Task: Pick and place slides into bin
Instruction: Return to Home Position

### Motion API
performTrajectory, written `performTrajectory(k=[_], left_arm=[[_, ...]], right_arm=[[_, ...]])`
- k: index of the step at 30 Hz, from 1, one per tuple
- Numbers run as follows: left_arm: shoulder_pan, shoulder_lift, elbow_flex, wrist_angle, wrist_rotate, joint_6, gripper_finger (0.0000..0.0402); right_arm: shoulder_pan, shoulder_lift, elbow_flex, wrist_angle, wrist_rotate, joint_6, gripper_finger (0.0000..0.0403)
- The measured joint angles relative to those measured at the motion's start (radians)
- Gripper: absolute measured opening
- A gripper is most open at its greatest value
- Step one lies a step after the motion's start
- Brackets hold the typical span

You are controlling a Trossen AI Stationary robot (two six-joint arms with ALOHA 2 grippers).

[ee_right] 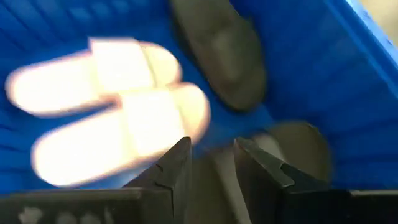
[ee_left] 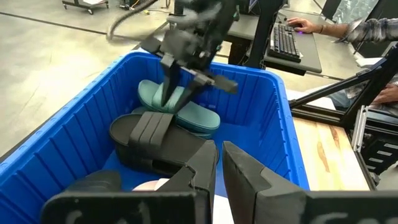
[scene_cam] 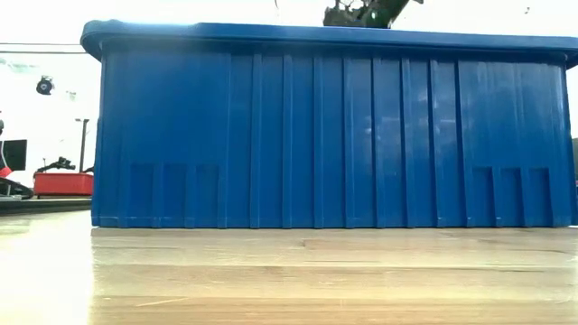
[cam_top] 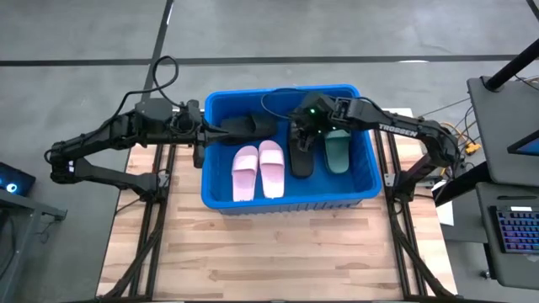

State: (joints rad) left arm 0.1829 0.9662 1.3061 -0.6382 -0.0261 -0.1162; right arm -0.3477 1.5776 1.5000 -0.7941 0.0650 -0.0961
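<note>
The blue bin [cam_top: 215, 189] stands at the table's far middle; its near wall [scene_cam: 325, 126] fills the low view. Inside lie a pale pink pair [cam_top: 257, 171], a black slide [cam_top: 301, 153], green slides [cam_top: 337, 150] and another black slide [cam_top: 240, 126] in the far left corner. My right gripper [ee_right: 211, 158] is open and empty, at about the height of the bin's rim over the black slide [ee_left: 155, 137] beside the green slides [ee_left: 196, 118]. My left gripper [ee_left: 219, 163] hangs just inside the bin's left rim, fingers almost together, holding nothing.
Bare wooden tabletop [cam_top: 269, 244] lies between the bin and the near edge. A desk with a keyboard [cam_top: 514, 227] stands to the right of the table. A person's hands [ee_left: 301, 25] rest at a keyboard beyond the bin.
</note>
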Motion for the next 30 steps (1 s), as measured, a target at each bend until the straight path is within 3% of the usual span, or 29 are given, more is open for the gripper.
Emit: performTrajectory(k=[8,15,22,30], left_arm=[[0.0,-0.002,0.003,0.002,-0.003,0.001,0.0013],[0.0,-0.002,0.002,0.007,-0.01,0.001,0.0013],[0.0,-0.002,0.002,0.038,-0.012,0.001,0.0013],[0.0,-0.002,0.002,0.045,-0.014,0.001,0.0013]], right_arm=[[0.17,-0.089,-0.017,0.181,-0.05,0.11,0.0094],[0.333,-0.263,-0.203,0.502,-0.05,0.124,0.0072],[0.354,-0.504,-0.492,0.728,0.015,0.199,0.0052],[0.354,-0.75,-0.698,0.742,0.06,0.22,0.0035]])
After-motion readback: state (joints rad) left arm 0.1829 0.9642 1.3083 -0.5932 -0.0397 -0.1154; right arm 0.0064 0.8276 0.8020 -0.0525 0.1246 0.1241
